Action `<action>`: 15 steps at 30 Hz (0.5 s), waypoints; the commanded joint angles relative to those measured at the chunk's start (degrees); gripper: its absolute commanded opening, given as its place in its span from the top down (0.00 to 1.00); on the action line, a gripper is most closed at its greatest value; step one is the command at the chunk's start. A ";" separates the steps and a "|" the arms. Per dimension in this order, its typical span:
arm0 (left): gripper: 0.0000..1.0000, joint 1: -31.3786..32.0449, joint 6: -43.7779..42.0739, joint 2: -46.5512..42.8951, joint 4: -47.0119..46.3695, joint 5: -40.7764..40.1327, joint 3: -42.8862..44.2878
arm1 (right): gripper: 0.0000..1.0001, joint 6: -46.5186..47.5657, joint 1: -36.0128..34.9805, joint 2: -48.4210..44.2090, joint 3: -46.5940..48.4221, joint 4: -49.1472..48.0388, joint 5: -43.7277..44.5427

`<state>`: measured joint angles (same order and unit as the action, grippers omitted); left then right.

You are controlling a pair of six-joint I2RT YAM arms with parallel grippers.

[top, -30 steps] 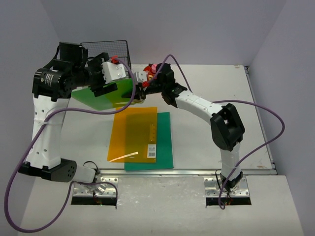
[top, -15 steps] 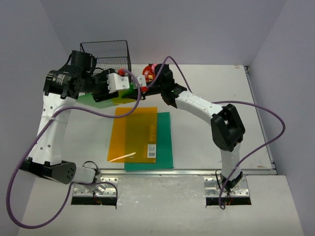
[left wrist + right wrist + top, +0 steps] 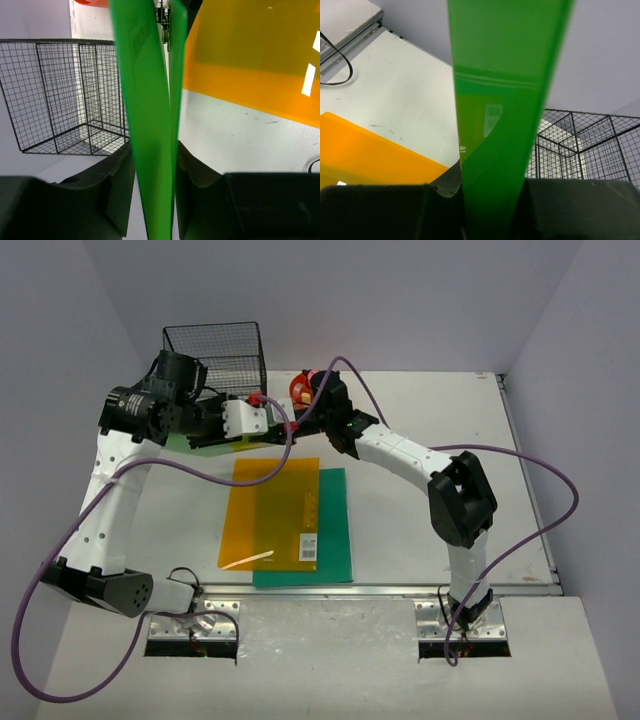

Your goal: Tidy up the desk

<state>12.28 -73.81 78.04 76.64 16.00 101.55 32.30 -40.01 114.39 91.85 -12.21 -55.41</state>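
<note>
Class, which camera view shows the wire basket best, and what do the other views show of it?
Top view: the basket shows nearly whole, at the far left of the desk. Left wrist: close up, but cut off by the frame and the green folder. Right wrist: only one part.

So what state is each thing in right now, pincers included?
left pincer: closing on the green folder
right pincer: shut on the green folder
green folder: held by the right pincer
wire basket: upright, empty
orange folder: flat, overlapping the dark green folder
dark green folder: flat on the desk, partly covered
</note>
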 commanded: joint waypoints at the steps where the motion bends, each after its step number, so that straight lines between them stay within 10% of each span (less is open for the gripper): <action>1: 0.76 1.73 -1.20 0.52 -1.12 -1.90 -1.80 | 1.00 2.61 -1.69 -2.57 4.19 -4.97 -3.28; 5: 1.00 2.63 -2.17 -0.60 -1.14 -2.69 -3.83 | 1.00 2.77 -1.83 -2.23 4.70 -5.05 -3.04; 15: 1.00 3.28 0.26 -0.69 -1.14 -1.33 -1.04 | 0.92 -0.60 -1.83 -1.91 4.59 -8.23 -2.15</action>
<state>14.63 -74.21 76.54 75.87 12.50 97.25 34.19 -40.23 114.45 91.97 -9.55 -54.02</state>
